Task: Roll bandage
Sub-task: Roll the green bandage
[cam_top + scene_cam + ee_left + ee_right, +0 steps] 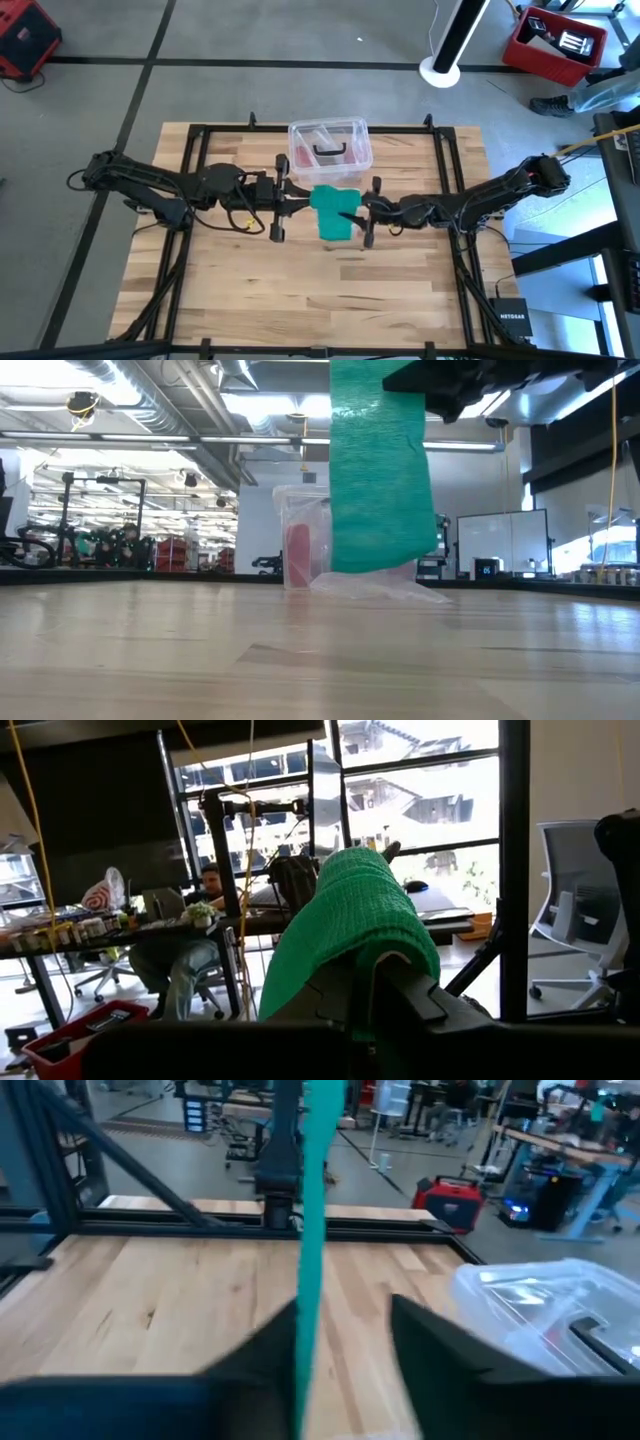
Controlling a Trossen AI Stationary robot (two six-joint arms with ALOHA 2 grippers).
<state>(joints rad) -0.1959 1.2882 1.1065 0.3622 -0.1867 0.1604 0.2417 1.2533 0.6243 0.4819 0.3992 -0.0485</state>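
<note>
The teal-green bandage (335,210) is held up between my two grippers over the middle of the table. In the low view it hangs as a wide flat band (380,480), and its lower end (375,560) is clear of the table. My left gripper (300,200) is shut on its upper part, which drapes over the fingers (350,910). My right gripper (362,212) is open. In the right wrist view its fingers stand either side of the band, seen edge-on (312,1230), close by one finger (270,1355). I cannot tell whether that finger touches it. My left gripper (370,1000) pinches the bandage's upper part (368,975) between its two fingers, coming level from the table's left. The cloth lies humped over the fingers' free ends, in several layers as far as it shows. The rest hangs slack below, lifted clear of the table.
A clear plastic box (330,145) with a dark piece and pinkish contents stands just beyond the grippers, toward the far edge, and also shows in the low view (300,545). A dark frame (200,150) runs around the wooden table. Bare wood lies toward the near edge.
</note>
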